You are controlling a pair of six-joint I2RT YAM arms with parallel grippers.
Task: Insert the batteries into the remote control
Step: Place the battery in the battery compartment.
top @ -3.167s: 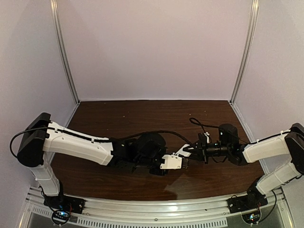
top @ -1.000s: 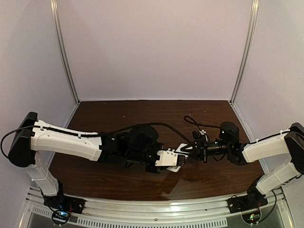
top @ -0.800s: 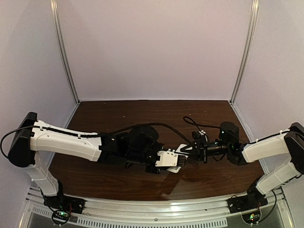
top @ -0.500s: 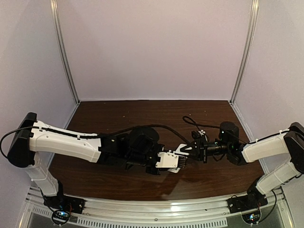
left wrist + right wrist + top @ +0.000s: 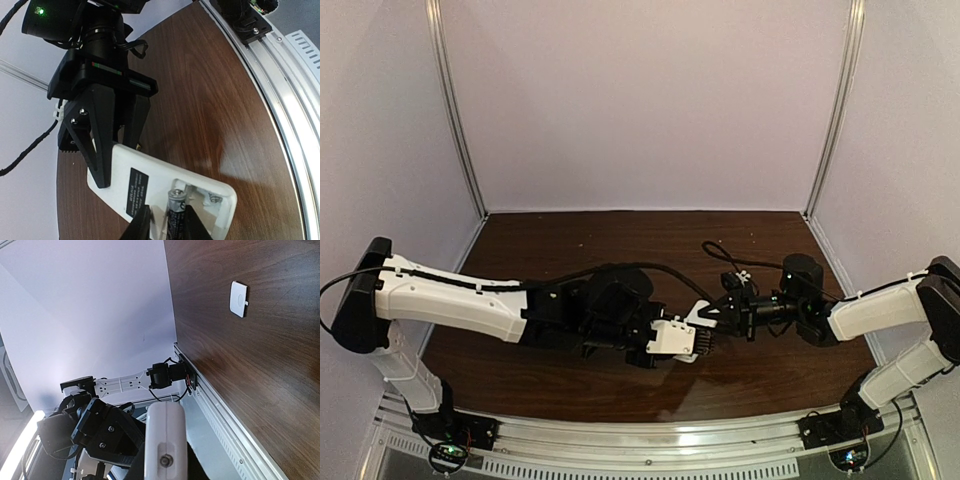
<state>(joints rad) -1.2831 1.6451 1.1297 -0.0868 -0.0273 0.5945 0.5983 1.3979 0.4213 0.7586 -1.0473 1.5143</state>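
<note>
The white remote control is held in the air, plain back up, with its battery recess open. My right gripper is shut on its far end. In the right wrist view the remote shows end-on between the right gripper's jaws. My left gripper is partly open around the dark silvery battery, whose tip lies in the recess's left slot. In the top view the remote spans between the left gripper and the right gripper. The orange battery is out of view.
A small white square cover piece lies flat on the brown table. The metal rail runs along the near edge. White walls enclose the table on three sides.
The left arm has drawn back a little to the left and the right gripper has shifted slightly left with the remote. The left gripper has opened a little; the right grip is unchanged.
</note>
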